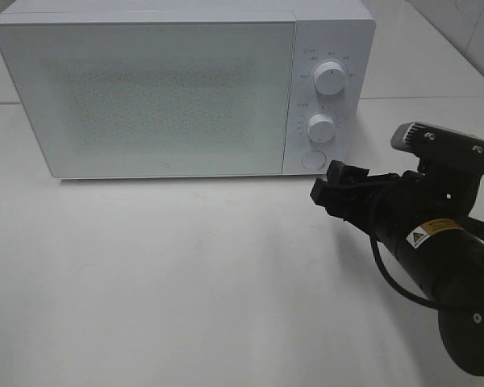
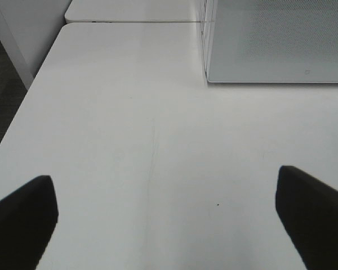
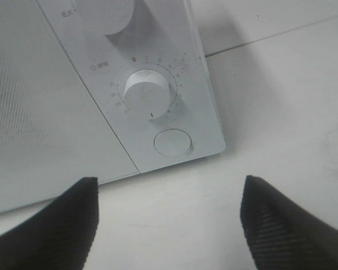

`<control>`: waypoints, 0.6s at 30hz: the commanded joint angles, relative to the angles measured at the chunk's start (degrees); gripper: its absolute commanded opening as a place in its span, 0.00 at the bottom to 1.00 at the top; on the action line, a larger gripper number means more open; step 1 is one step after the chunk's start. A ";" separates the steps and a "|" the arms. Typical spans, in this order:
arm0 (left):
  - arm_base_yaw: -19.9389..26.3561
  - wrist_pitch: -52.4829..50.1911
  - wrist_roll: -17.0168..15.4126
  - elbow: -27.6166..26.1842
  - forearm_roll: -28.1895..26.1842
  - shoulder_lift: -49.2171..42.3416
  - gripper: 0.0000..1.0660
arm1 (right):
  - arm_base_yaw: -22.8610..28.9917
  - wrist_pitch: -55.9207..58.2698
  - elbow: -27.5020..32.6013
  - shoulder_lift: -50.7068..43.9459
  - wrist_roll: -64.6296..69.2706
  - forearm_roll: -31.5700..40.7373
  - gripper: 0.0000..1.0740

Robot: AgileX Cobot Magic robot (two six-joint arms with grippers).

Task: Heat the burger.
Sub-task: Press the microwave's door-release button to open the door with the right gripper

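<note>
The burger is out of view. A white microwave (image 1: 153,97) stands at the back of the table with its door shut; its corner also shows in the left wrist view (image 2: 276,39). My right gripper (image 1: 324,187) hovers just in front of the control panel, open and empty. In the right wrist view its gripper (image 3: 169,225) faces the lower dial (image 3: 147,93) and the round door button (image 3: 172,142). My left gripper (image 2: 169,219) is open over bare table, some way short of the microwave's front left corner, with nothing between its fingers.
The panel carries an upper dial (image 1: 330,79), a lower dial (image 1: 322,127) and a round button (image 1: 312,159). The white table (image 1: 185,274) stretches in front of the microwave. Its left edge (image 2: 22,107) drops off to a dark floor.
</note>
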 commanded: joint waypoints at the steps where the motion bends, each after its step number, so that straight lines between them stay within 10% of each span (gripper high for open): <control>1: 0.06 -0.52 -0.34 -0.11 -0.06 -1.20 0.97 | 0.23 -0.57 -0.40 0.11 9.51 -0.11 0.61; 10: 0.06 -0.52 -0.34 -0.11 -0.06 -1.20 0.97 | 0.23 2.81 -0.40 0.11 51.80 -0.34 0.41; 18: 0.06 -0.52 -0.34 -0.11 -0.06 -1.20 0.97 | 0.23 4.87 -0.40 0.11 62.57 -0.52 0.18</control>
